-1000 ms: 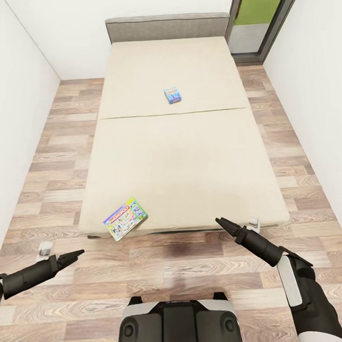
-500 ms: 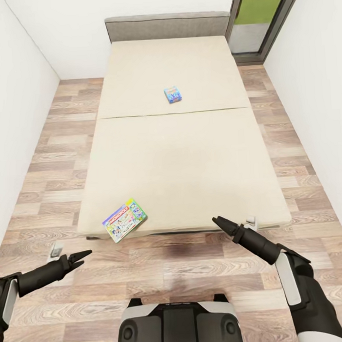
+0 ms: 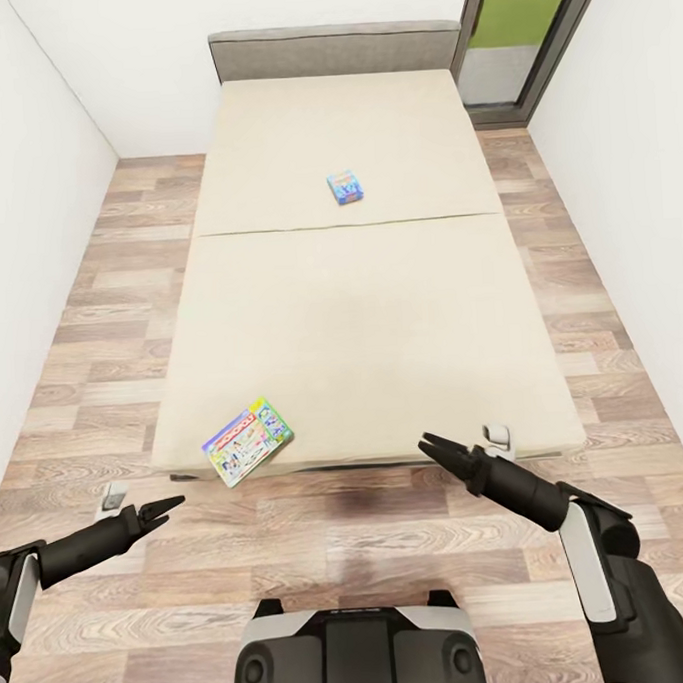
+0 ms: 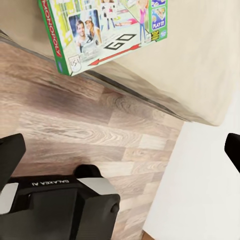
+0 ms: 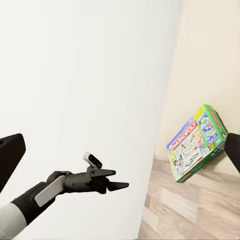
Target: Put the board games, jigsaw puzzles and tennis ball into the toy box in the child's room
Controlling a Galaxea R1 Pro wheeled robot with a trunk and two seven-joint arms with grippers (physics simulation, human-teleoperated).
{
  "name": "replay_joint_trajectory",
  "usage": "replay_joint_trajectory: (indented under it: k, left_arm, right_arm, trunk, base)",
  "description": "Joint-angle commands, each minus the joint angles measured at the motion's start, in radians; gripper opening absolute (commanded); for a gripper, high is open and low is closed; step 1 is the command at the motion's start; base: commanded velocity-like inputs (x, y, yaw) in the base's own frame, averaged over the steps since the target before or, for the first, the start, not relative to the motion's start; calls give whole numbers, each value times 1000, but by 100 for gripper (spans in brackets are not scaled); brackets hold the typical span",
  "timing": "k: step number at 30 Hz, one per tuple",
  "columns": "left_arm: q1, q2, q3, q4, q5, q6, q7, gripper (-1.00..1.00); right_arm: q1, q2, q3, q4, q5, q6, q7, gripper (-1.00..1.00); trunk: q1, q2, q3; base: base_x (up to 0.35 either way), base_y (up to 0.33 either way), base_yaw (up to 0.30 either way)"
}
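Two board games lie on the bed (image 3: 360,310) in our head view: the larger game (image 3: 248,440) at its lower-left corner, the small blue game (image 3: 345,187) well up toward the headboard. Our left gripper (image 3: 162,509) hangs low left over the floor (image 3: 322,538), fingers parted; our right gripper (image 3: 434,449), slightly parted, sits at the bed's lower edge. In the left wrist view the larger game (image 4: 107,27) fills the top, overhanging the mattress edge. In the right wrist view it (image 5: 196,141) sits at right, and the left gripper (image 5: 118,185) sits left of centre.
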Motion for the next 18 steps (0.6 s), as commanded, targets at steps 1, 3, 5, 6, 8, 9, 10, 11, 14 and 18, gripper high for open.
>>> replay_joint_trajectory:
  k: [1,3,5,6,8,9,10,11,14,18]
  left_arm:
    - [-1,-1,1,0,3,9,-1,100]
    - [-3,-1,1,0,4,7,-1,100]
    - [-5,-4,1,0,4,6,0,100]
    - [-6,-6,1,0,4,6,0,100]
    - [-11,-9,1,0,4,6,0,100]
    - [-12,-10,1,0,4,6,0,100]
    - [-13,-10,0,0,4,5,0,100]
    - [-13,-11,0,0,4,5,-1,100]
    - [-15,-11,0,0,4,4,-1,100]
    - [-16,-11,0,0,3,1,-1,100]
  right_arm:
    - [0,2,-2,-2,-2,8,15,100]
    - [1,3,-2,-3,-2,9,26,100]
    - [1,4,-3,-4,-2,9,32,100]
    - [1,4,-4,-4,-2,9,34,100]
    - [1,3,-5,-5,-2,9,36,100]
    - [2,3,-5,-5,-2,9,37,100]
    - [2,3,-6,-5,-2,9,38,100]
    - [2,3,-6,-5,-2,9,38,100]
    - [2,4,-6,-5,-2,9,38,100]
    - [2,4,-4,-5,-1,9,35,100]
  trunk:
    - [4,-8,-4]
    - [12,-22,-10]
    - [20,-36,-16]
    - [23,-43,-20]
    - [31,-57,-26]
    - [35,-64,-29]
    - [39,-71,-32]
    - [43,-78,-35]
    - [54,-99,-45]
    - [69,-127,-57]
  base:
    - [0,0,0]
    - [0,0,0]
    - [0,0,0]
    - [0,0,0]
    - [0,0,0]
    - [0,0,0]
    - [0,0,0]
    - [0,0,0]
    - [0,0,0]
    - [0,0,0]
